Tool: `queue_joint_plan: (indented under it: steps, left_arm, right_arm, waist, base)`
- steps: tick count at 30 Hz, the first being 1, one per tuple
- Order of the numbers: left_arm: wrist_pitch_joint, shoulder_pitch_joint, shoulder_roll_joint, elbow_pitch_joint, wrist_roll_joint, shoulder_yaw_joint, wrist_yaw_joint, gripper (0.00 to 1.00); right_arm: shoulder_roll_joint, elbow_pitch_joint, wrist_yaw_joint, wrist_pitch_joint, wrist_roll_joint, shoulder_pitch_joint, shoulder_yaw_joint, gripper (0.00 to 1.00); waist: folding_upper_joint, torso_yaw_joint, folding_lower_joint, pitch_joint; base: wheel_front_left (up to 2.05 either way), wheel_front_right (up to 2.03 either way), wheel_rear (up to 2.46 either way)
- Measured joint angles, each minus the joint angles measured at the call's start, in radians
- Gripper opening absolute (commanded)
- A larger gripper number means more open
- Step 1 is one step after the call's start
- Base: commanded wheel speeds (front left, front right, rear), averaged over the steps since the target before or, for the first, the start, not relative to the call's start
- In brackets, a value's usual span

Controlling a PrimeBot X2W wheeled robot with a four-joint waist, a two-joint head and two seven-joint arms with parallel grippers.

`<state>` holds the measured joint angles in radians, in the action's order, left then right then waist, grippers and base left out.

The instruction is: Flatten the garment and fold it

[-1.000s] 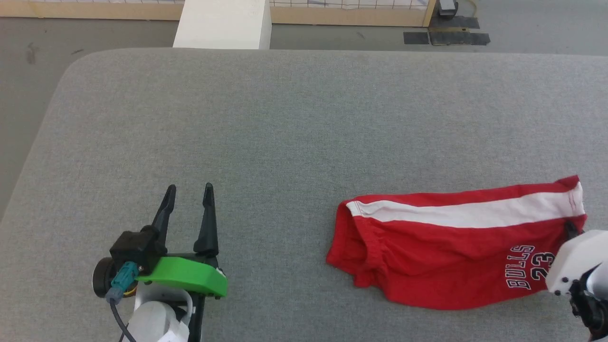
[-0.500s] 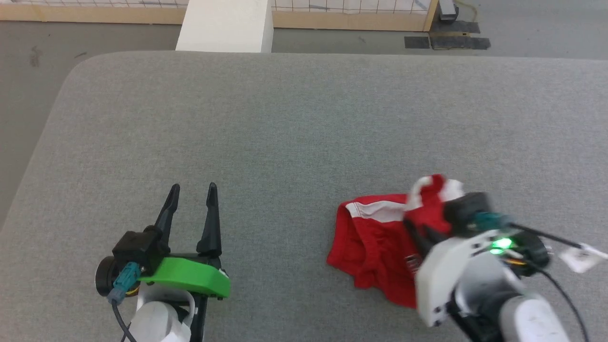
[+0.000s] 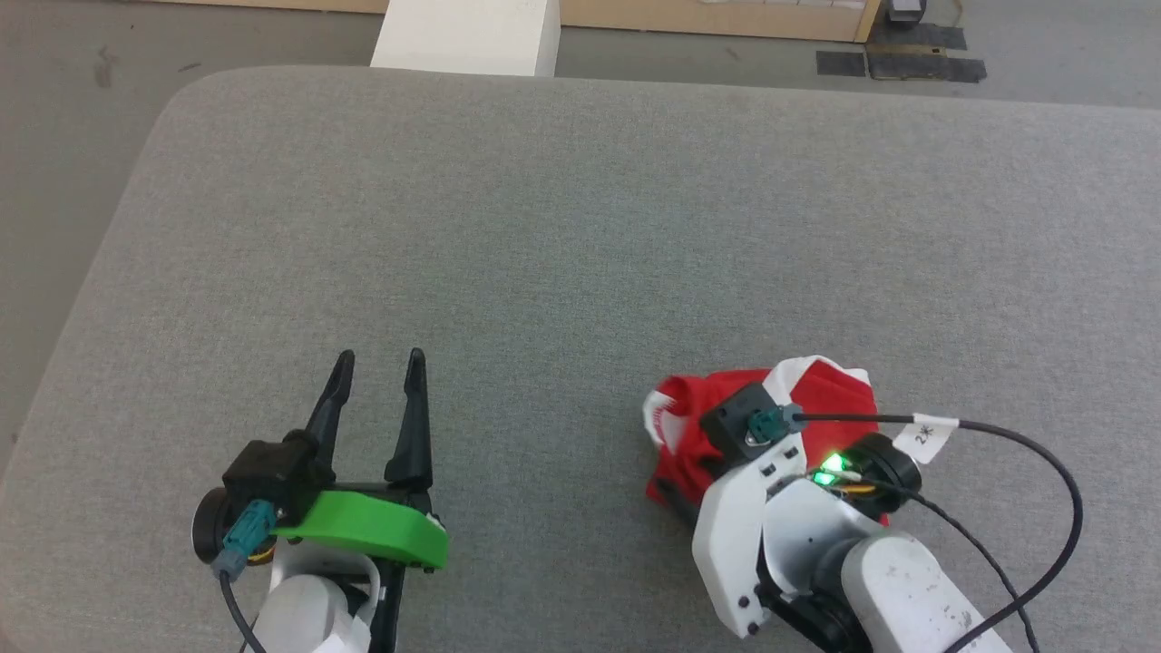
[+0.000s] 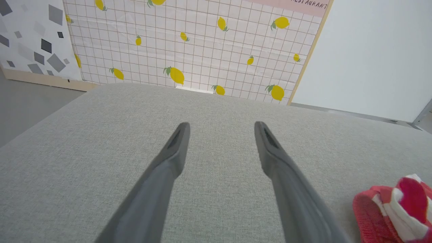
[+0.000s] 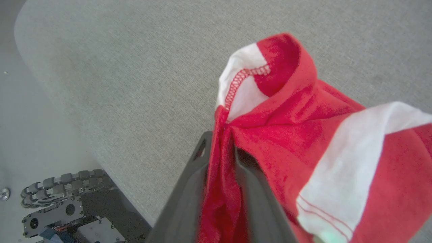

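Near the bench's [image 3: 544, 227] front edge, your right gripper [image 5: 221, 141] has its fingers around a hem of the shorts [image 3: 816, 390], seemingly light, limp cloth best taken at corners, while your left gripper [image 3: 381, 355] waits with jaws apart.

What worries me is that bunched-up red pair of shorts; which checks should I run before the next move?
1. The shorts lie flat on the table: not ok, they sit bunched in a heap.
2. The shorts are away from the table's edges: ok.
3. The right pincer has cloth between its fingers: ok.
4. The right pincer is clamped firmly on that cloth: cannot tell.
5. The left pincer is open, empty and apart from the shorts: ok.
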<state>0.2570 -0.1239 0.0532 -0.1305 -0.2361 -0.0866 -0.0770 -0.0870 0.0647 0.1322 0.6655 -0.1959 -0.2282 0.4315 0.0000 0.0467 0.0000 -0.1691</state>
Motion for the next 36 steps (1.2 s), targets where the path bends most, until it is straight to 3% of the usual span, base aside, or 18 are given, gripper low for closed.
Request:
queue_joint_plan:
  steps: [5,11,18,20,22,25,36]
  left_arm:
    - [0.000,0.000,0.000,-0.001,0.000,0.004,0.000,1.00]
    - [0.000,0.001,-0.001,-0.005,0.000,0.007,0.000,1.00]
    - [0.000,0.005,-0.001,-0.001,0.000,0.008,-0.001,1.00]
    - [0.000,0.012,-0.001,0.003,0.000,0.007,-0.001,1.00]
    - [0.000,0.018,-0.001,0.006,0.000,0.007,-0.001,1.00]
    - [0.000,0.021,-0.001,0.011,0.000,0.007,-0.001,1.00]
    - [0.000,0.019,-0.001,0.018,0.000,0.002,0.000,1.00]
  right_arm:
    - [-0.010,-0.027,0.000,-0.126,-0.070,-0.039,0.035,1.00]
    - [0.004,-0.105,0.000,-0.308,-0.138,-0.042,-0.023,1.00]
    - [0.032,-0.161,0.000,-0.481,-0.186,0.057,-0.305,1.00]
    - [0.035,-0.138,0.000,-0.518,-0.259,0.112,-0.414,1.00]
    - [0.032,-0.080,0.000,-0.526,-0.352,0.156,-0.471,1.00]
    - [0.032,0.011,0.000,-0.500,-0.387,0.202,-0.497,1.00]
    - [0.035,0.220,0.000,-0.343,-0.441,0.149,-0.420,1.00]
  waist:
    - [0.0000,-0.011,0.0000,0.006]
    - [0.0000,-0.035,0.0000,0.025]
    - [0.0000,-0.060,0.0000,0.047]
    - [0.0000,-0.065,0.0000,0.053]
    - [0.0000,-0.069,0.0000,0.055]
    - [0.0000,-0.076,0.0000,0.053]
    - [0.0000,-0.078,0.0000,0.030]
  base:
    - [0.00,0.00,0.00]
    - [0.00,0.00,0.00]
    - [0.00,0.00,0.00]
    - [0.00,0.00,0.00]
    - [0.00,0.00,0.00]
    - [0.00,0.00,0.00]
    - [0.00,0.00,0.00]
